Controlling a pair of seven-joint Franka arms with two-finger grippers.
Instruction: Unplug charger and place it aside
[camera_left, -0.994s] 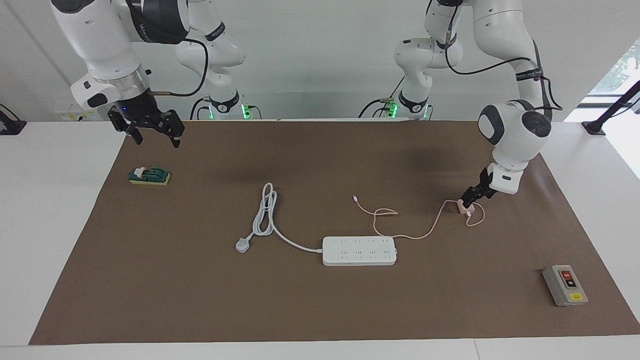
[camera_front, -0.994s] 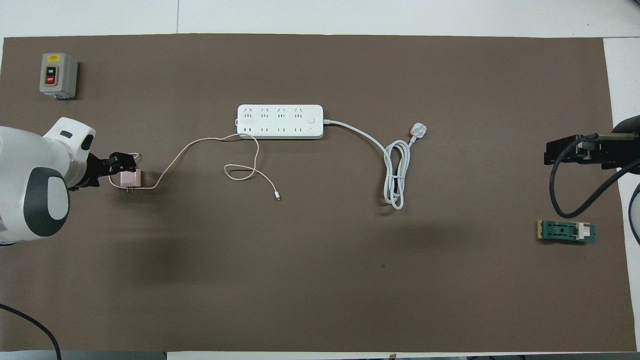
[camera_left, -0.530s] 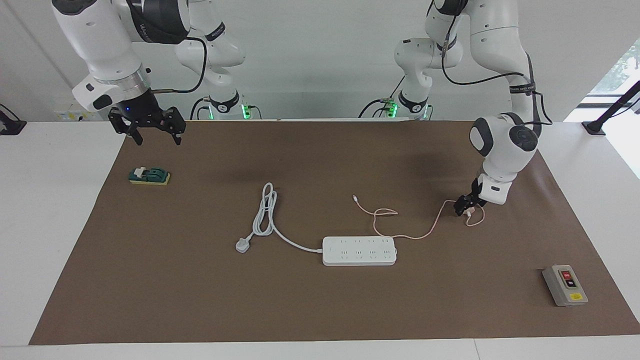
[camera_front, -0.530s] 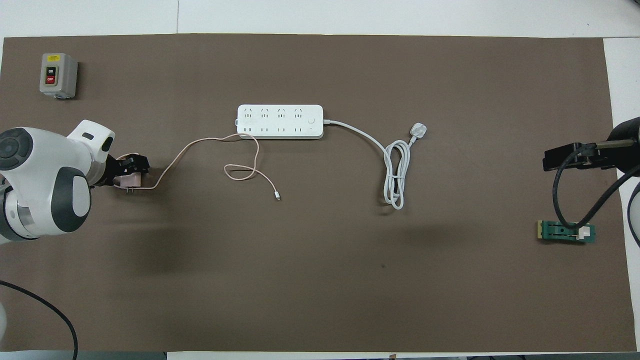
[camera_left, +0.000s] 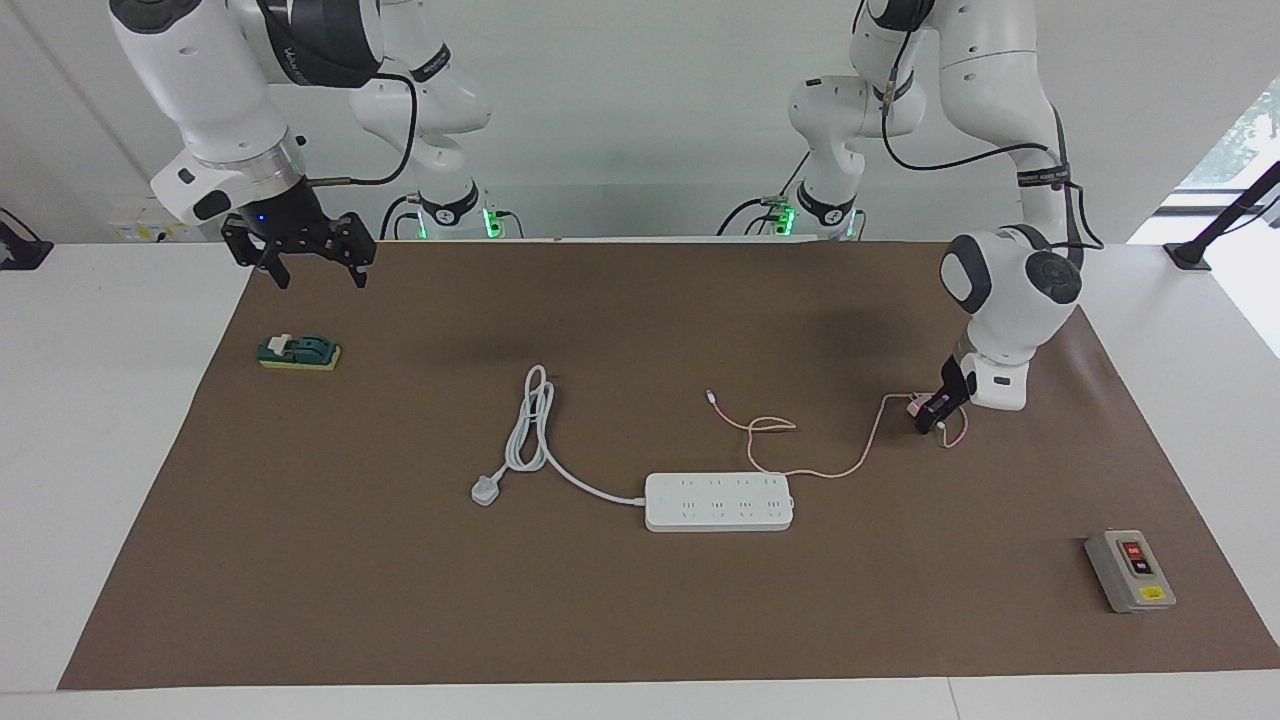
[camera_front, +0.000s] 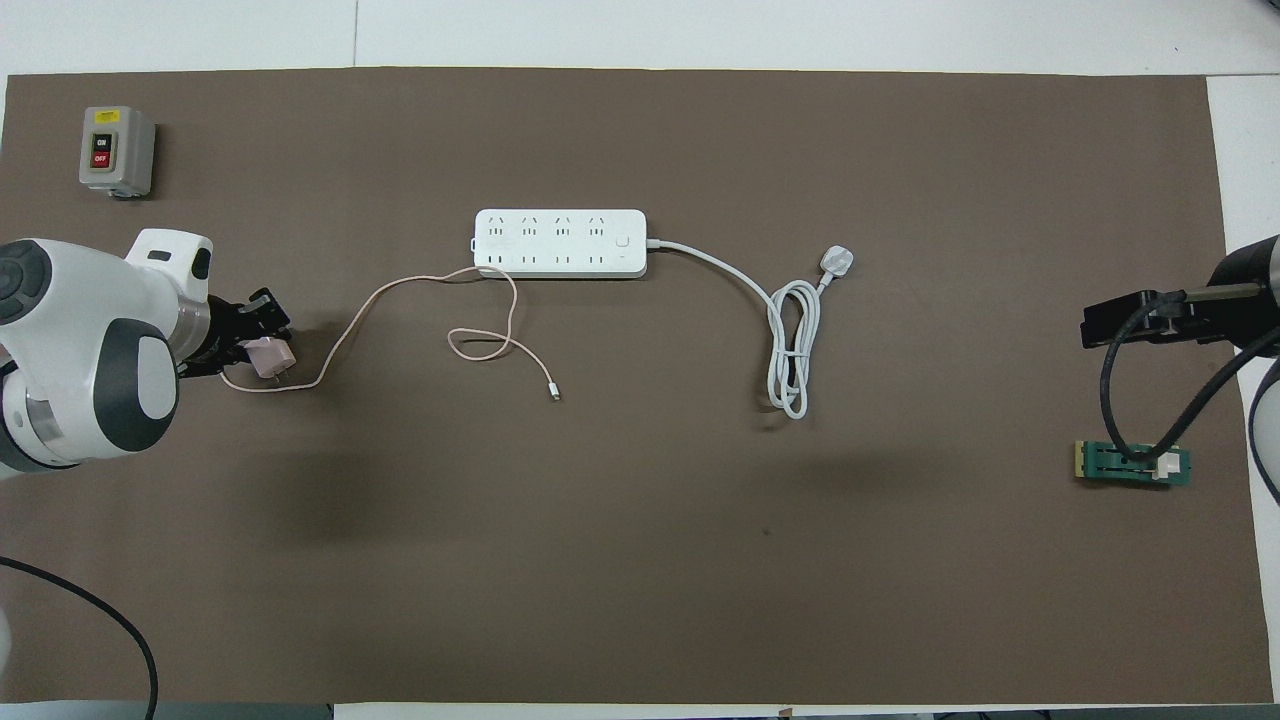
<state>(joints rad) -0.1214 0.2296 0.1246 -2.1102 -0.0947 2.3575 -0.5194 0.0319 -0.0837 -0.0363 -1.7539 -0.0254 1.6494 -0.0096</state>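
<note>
The pale pink charger sits tilted on the brown mat toward the left arm's end, nearer to the robots than the white power strip. It is not plugged into the strip. Its thin pink cable runs past the strip's end and loops to a loose connector. My left gripper is down at the mat, shut on the charger. My right gripper hangs open and waiting over the mat's edge at the right arm's end.
A thick white cord with a three-pin plug lies coiled beside the strip. A grey on/off switch box stands farthest from the robots at the left arm's end. A green block lies below the right gripper.
The left gripper closed on the charger, which turned and tilted, and the cable loop beside it tightened. The right gripper drifted slightly.
</note>
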